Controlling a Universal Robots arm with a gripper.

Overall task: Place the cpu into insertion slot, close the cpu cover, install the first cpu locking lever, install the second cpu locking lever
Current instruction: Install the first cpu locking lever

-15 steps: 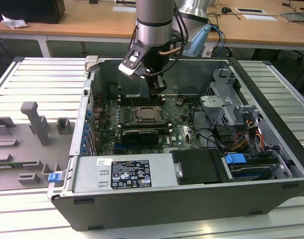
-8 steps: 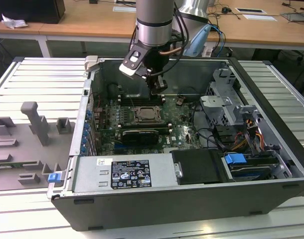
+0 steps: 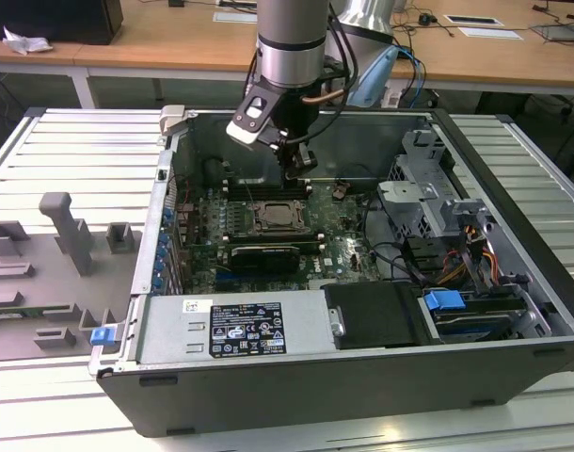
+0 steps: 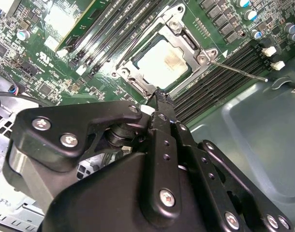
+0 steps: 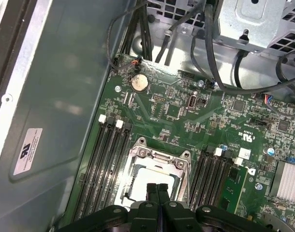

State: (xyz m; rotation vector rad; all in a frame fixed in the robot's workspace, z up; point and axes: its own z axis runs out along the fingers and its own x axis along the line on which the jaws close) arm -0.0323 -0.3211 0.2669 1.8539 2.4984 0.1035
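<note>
Cpu (image 4: 162, 63), a pale square, lies flat in the slot (image 3: 278, 218) on the green board (image 5: 186, 116) inside the open case (image 3: 513, 311). The silvery cover (image 4: 188, 41) lies down around it, and the chip shows through the cut-out centre. In the second wrist view a thin metal lever (image 4: 237, 71) juts from one corner of the socket frame and runs out across the black memory slots (image 4: 220, 84), its far end reaching the edge of the board. The gripper (image 4: 159, 95) hangs just over the socket's rim, its black fingers pressed together with nothing seen between them; its tip is close to the frame, but I cannot tell if it touches. In the first wrist view the gripper (image 5: 158, 187) shows the same closed pair of fingers above the socket, with memory slots on both sides and a round coin cell (image 5: 140, 82) farther along the board. In the exterior view the arm comes down into the case from above, and the gripper (image 3: 299, 171) sits near the far edge of the socket. The case rests on a ribbed metal table (image 3: 42, 141), with grey blocks (image 3: 66, 231) standing at the exterior view's left.
</note>
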